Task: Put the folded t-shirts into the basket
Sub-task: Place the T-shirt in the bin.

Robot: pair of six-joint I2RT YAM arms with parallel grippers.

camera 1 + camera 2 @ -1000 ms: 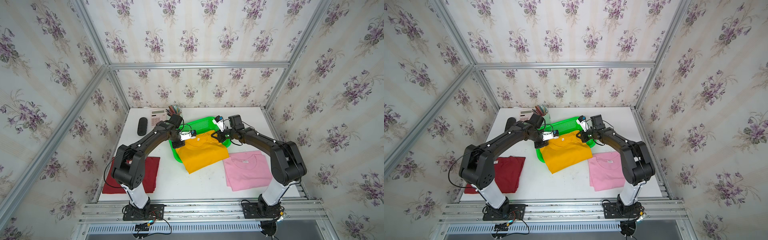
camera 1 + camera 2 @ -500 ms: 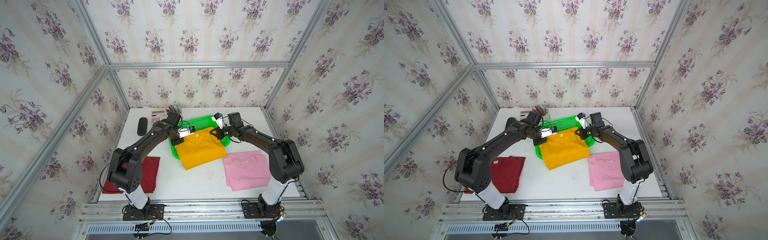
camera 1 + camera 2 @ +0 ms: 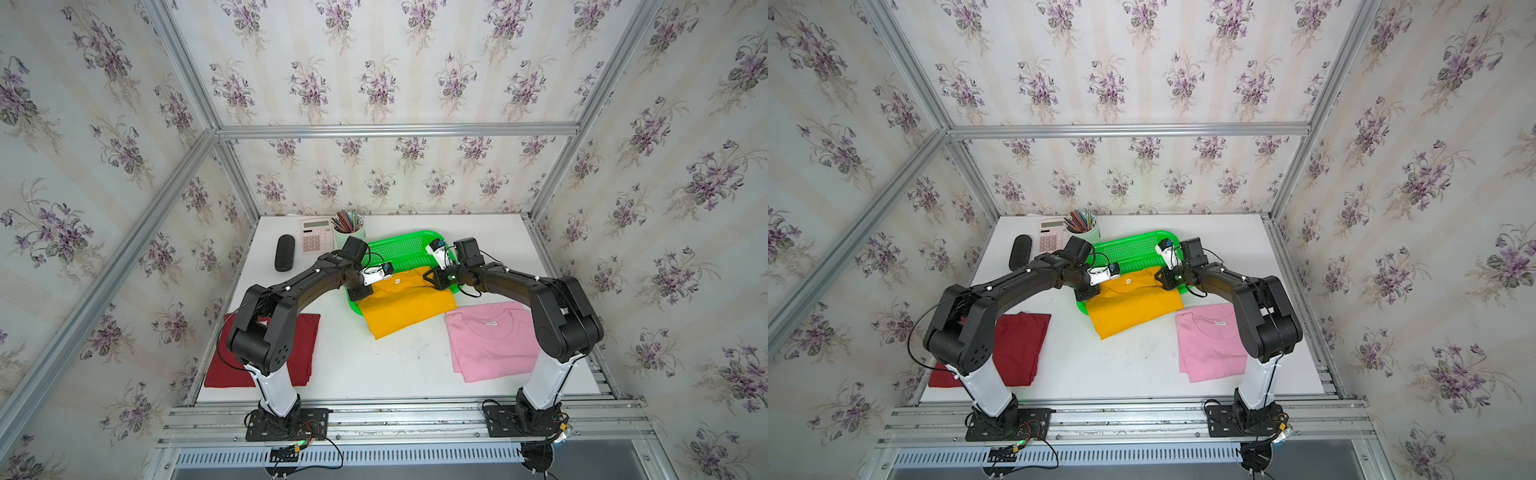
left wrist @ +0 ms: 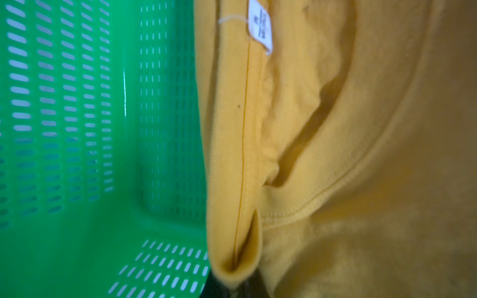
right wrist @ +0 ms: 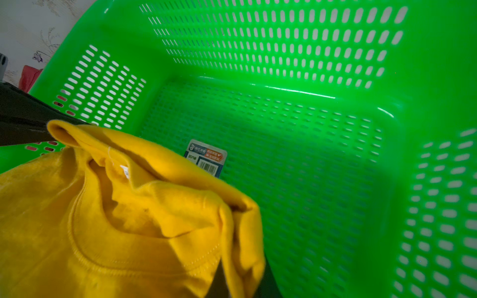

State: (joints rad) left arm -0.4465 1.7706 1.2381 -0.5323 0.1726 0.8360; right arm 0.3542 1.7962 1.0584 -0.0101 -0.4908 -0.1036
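Two grips: I see left gripper (image 3: 362,291) and right gripper (image 3: 432,277) jaws clamped on the collar end of the yellow t-shirt (image 3: 405,309), over the green basket (image 3: 399,247); the rest trails onto the counter (image 3: 374,365).

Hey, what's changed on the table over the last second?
The yellow t-shirt has slid slightly away from the arm bases, farther over the near rim of the basket, dragged by the left gripper and right gripper, both still shut on its collar-end corners. The basket has also shifted slightly away from the arm bases; the dark red t-shirt and pink t-shirt lie as before.
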